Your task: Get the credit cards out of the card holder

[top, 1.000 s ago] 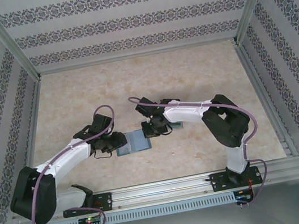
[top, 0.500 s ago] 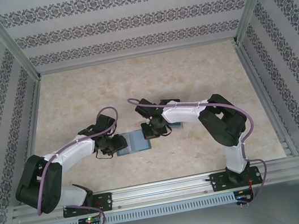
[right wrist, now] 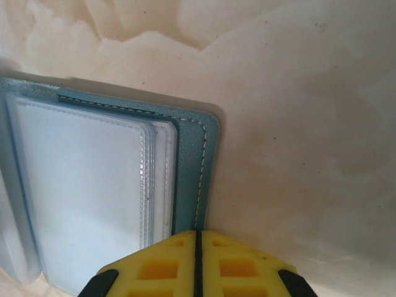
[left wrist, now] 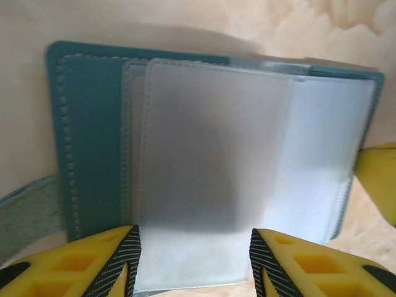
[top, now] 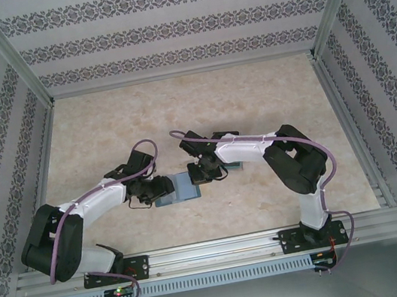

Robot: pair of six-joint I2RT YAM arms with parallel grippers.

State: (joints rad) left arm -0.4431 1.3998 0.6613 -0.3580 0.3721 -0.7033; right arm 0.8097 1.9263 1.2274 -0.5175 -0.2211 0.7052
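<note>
Top external: the holder [top: 178, 189] lies open on the table [top: 198, 103], toward 6 o'clock of centre, between the two grippers.
Holder axis: its long axis runs about 9 to 3 o'clock with a slight tilt. The fold runs roughly 12 to 6 and the inner faces point up.
Left gripper: it [top: 152, 191] sits at the holder's 9 o'clock end. In the left wrist view the jaws stand apart, released, and the near edge of a frosted sleeve [left wrist: 210, 154] lies in the gap. I cannot tell whether either finger touches it.
Right gripper: it [top: 198, 176] sits at the holder's 3 o'clock end. In the right wrist view the fingers are nearly shut, most likely with the teal cover's edge pinched between them. It looks to be pinning that side, though contact is not certain.
Tab: a strap [left wrist: 28, 213] sticks out from the cover at 8 o'clock in the left wrist view.
Cards: no lettering or teal-and-black face shows inside the sleeves. The front sleeve carries a grey shade, and I cannot tell whether that is a card or a shadow.
Step in hand: probably working through the sleeves, with one arm steadying the holder and the other seeking a card edge.
Next move: likely the left fingers need to close on a card edge alone, not on the sleeve. They would then draw it out toward 9 o'clock along the long axis while the 3 o'clock side stays pinned.
</note>
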